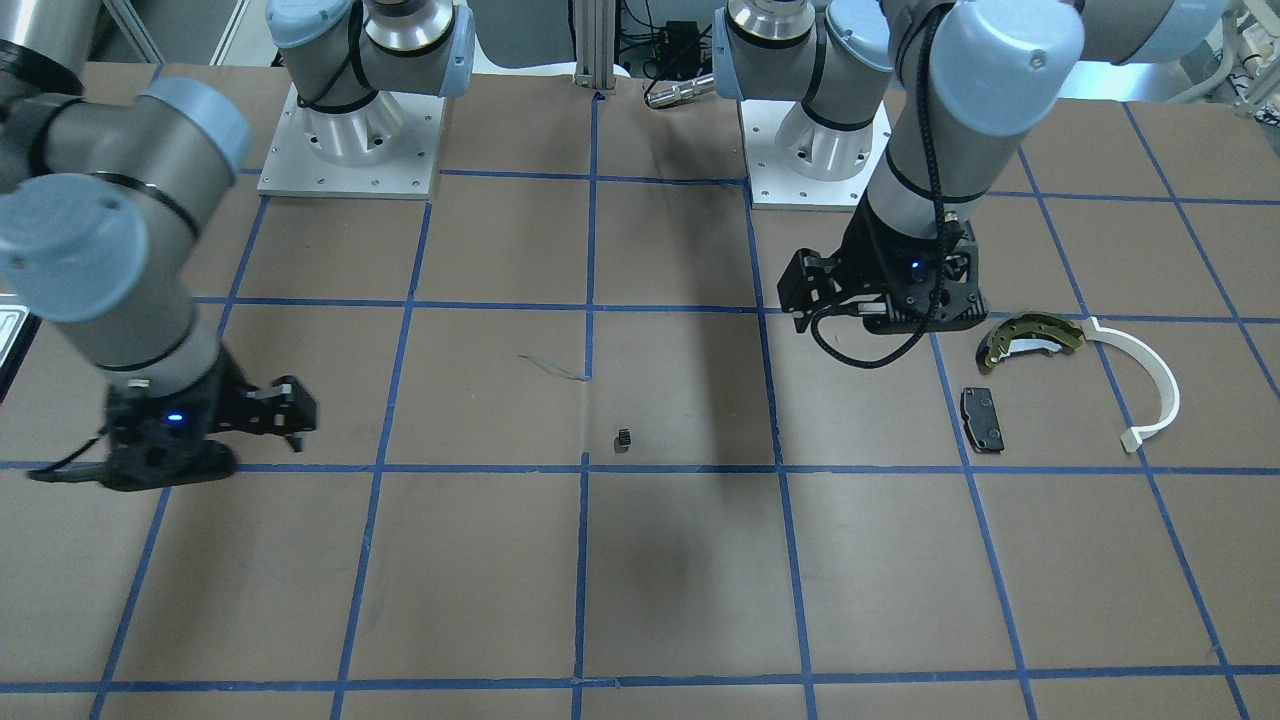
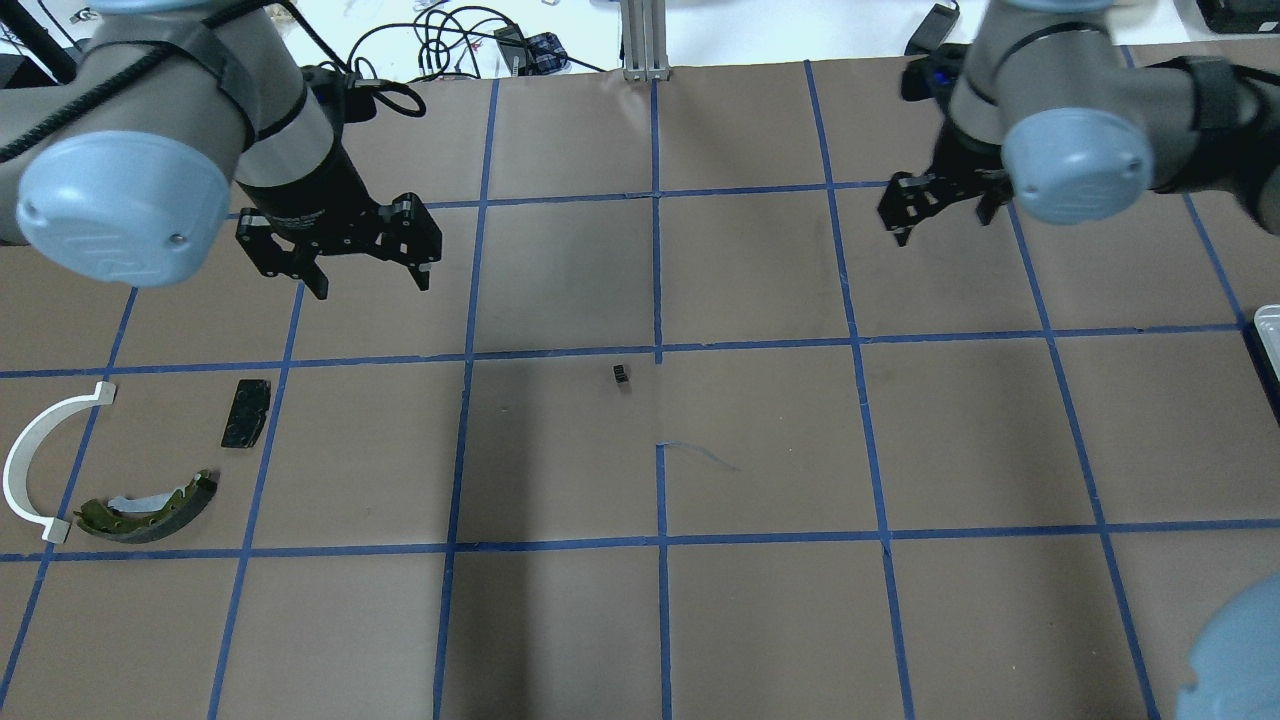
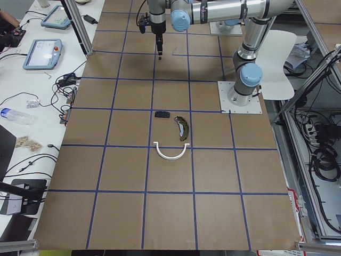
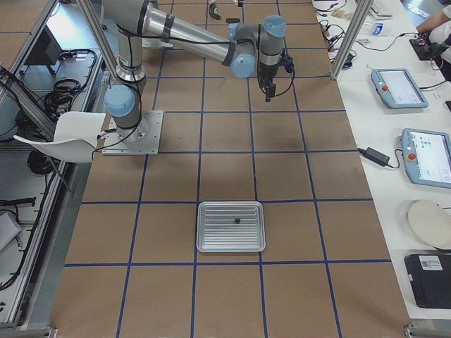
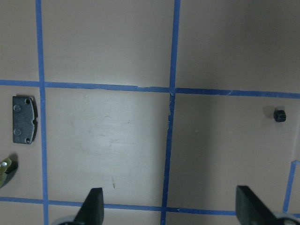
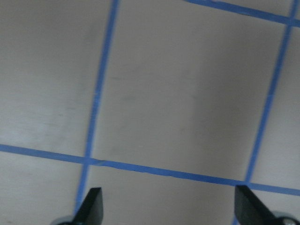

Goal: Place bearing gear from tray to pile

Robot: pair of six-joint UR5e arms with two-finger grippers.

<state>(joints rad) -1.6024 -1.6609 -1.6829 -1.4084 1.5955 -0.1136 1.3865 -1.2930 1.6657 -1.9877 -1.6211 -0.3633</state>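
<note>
The bearing gear (image 2: pixel 621 374), a tiny black roundish part, lies alone on the brown table near its middle. It also shows in the front view (image 1: pixel 624 438) and the left wrist view (image 5: pixel 279 115). The pile is an olive-gold shoe (image 2: pixel 150 508), a white arc strip (image 2: pixel 30 455) and a black pad (image 2: pixel 246 412). My left gripper (image 2: pixel 368 283) is open and empty, above the table between the pile and the gear. My right gripper (image 2: pixel 940 212) is open and empty. The tray (image 4: pixel 211 232) holds one tiny dark part (image 4: pixel 237 220).
Blue tape lines divide the table into squares. Only the tray's corner (image 2: pixel 1268 330) shows at the overhead view's right edge. A thin blue thread (image 2: pixel 700 455) lies near the gear. Both arm bases (image 1: pixel 350 140) stand at the table's robot side.
</note>
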